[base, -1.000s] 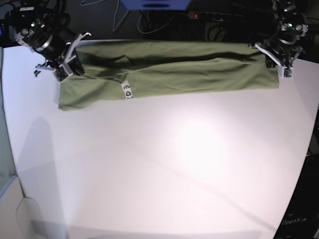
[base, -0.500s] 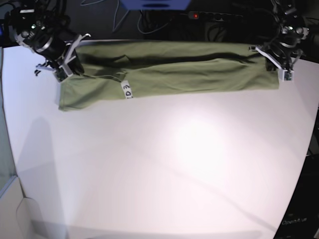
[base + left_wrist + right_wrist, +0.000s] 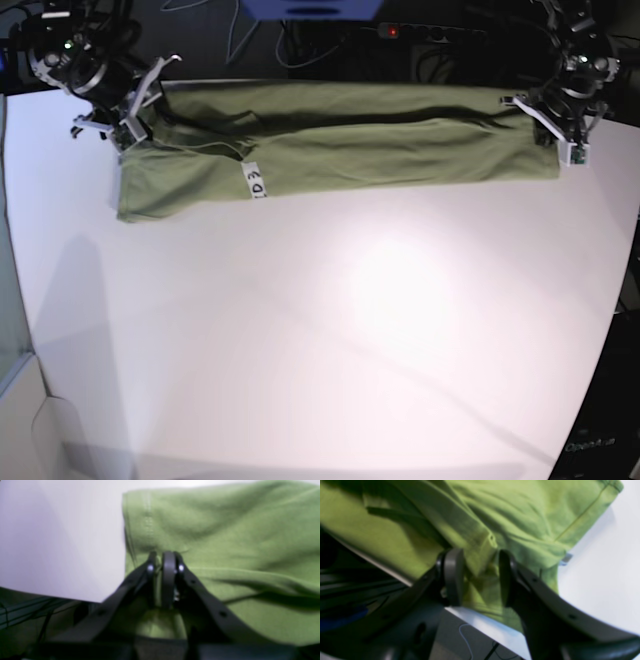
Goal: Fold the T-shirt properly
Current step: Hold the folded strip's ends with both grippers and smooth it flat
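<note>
While the left gripper (image 3: pixel 165 562) is clenched on a pinch of green cloth at the far right corner of the table (image 3: pixel 330 330), its black fingers (image 3: pixel 168 577) pressed flat together with fabric bunched up between them, the right gripper (image 3: pixel 477 577) at the far left corner stands released. Its two rounded black pads (image 3: pixel 453 576) sit apart with a raised ridge of cloth between them, and the blurred wrist view does not settle whether they touch it.

The T-shirt (image 3: pixel 340 145) lies as a long, narrow band along the table's far edge, stretching nearly from corner to corner. It is a soft, matte olive knit, with shallow lengthwise creases and a dark fold line running along its middle. A stitched double hem shows at the end by the left gripper. A small white tag (image 3: pixel 255 181) with dark characters sits on the near edge of the cloth, toward the left end. The tabletop is smooth, white and faintly glossy.
</note>
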`<state>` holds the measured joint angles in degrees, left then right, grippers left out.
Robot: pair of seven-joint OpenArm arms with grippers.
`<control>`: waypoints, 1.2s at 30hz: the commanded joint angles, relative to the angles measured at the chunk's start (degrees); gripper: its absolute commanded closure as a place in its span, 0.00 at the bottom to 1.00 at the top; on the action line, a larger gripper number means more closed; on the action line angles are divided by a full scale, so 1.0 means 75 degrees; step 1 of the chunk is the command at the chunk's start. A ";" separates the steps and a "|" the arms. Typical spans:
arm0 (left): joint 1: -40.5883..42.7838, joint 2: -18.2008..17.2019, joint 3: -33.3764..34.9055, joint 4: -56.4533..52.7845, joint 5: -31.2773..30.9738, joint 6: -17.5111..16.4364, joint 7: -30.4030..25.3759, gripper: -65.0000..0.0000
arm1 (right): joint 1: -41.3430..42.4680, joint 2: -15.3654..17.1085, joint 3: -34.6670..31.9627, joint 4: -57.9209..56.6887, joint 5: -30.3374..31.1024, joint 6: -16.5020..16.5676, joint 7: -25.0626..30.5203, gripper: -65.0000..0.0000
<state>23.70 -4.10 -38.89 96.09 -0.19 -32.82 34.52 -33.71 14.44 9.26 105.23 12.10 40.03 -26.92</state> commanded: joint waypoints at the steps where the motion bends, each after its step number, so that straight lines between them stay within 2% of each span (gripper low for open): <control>1: 0.0022 -0.0069 -0.0036 0.0122 -0.0063 -0.0002 -0.0143 0.94 | -0.0059 0.0074 0.0061 0.0135 0.0069 -0.0004 0.0160 0.64; 7: 0.0022 -0.0046 -0.0036 0.0122 -0.0063 -0.0002 -0.0143 0.94 | -0.0023 0.0074 0.0061 0.0100 0.0069 -0.0004 0.0207 0.66; 9: 0.0022 -0.0046 -0.0036 0.0122 -0.0063 -0.0002 -0.0143 0.94 | 0.0000 0.0074 0.0061 0.0100 0.0069 -0.0004 0.0219 0.77; 11: 0.0022 -0.0046 -0.0036 0.0122 -0.0063 -0.0002 -0.0143 0.94 | 0.0012 0.0074 0.0061 0.0100 0.0069 -0.0004 0.0184 0.96; 12: 0.0022 -0.0046 -0.0036 0.0122 -0.0063 -0.0002 -0.0143 0.94 | 0.0023 0.0074 0.0061 0.0100 0.0069 -0.0004 0.0172 1.00; 20: 0.0022 -0.0046 -0.0036 -0.0229 -0.0063 -0.0002 -0.0178 0.94 | -0.0012 0.0074 0.0073 0.0264 0.0069 -0.0004 0.0184 0.98; 26: -0.0013 -0.0057 -0.0013 -0.0300 -0.0063 -0.0002 -0.0202 0.94 | -0.0469 0.0074 0.0038 0.0826 0.0069 -0.0004 0.0231 0.98; 36: -0.0142 -0.0069 -0.0001 -0.0300 -0.0063 -0.0002 -0.0143 0.94 | -0.0856 0.0074 -0.0009 0.0897 0.0069 -0.0004 0.0406 0.98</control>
<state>22.55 -4.01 -38.85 93.36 -0.89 -32.82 33.17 -39.92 14.44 8.99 110.89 11.92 40.03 -25.32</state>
